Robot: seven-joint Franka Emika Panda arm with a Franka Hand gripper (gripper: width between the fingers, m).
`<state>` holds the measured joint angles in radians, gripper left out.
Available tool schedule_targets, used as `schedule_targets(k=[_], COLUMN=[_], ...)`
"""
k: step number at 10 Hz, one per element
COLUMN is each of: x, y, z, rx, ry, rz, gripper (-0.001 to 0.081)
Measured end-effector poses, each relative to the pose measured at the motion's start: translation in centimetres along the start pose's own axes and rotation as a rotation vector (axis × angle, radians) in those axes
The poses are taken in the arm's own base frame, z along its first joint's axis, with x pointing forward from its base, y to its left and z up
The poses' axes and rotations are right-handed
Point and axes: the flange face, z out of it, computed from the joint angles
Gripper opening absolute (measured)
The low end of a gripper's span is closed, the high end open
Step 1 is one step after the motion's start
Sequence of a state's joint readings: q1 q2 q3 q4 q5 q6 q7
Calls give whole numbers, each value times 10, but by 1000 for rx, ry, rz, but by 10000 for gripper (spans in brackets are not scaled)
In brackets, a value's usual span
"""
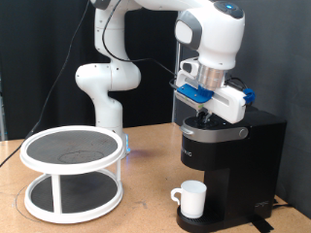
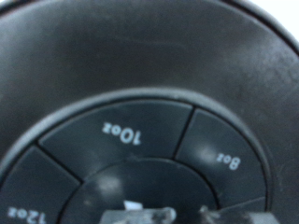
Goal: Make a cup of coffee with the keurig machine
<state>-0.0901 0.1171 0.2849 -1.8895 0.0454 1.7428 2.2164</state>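
The keurig machine [image 1: 236, 155] stands at the exterior view's right, its lid down. The cup [image 1: 191, 199], a white mug with its handle toward the view's left, sits on the machine's drip base under the spout. My gripper [image 1: 207, 114] points down right at the machine's top front, over the control panel. In the wrist view the panel [image 2: 140, 112] fills the picture very close, with the 10oz button [image 2: 122, 133], the 8oz button [image 2: 227, 160] and the 12oz button [image 2: 25, 216]. My fingertips [image 2: 140, 216] show blurred at the picture's edge, close together, with nothing between them.
A white two-tier round rack [image 1: 72, 171] with dark shelves stands on the wooden table at the exterior view's left. The robot's base [image 1: 101, 87] is behind it. A dark cable runs off the machine's lower right.
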Motion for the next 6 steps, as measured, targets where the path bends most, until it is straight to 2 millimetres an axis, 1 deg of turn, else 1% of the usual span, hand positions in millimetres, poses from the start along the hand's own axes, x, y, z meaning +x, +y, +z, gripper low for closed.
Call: schedule_targets(k=[3,6], x=[-3,-4], y=[-7,-9], z=[-2,-3], rx=[-2,-5], ry=[9,8], rz=[19,16], gripper=[0,0])
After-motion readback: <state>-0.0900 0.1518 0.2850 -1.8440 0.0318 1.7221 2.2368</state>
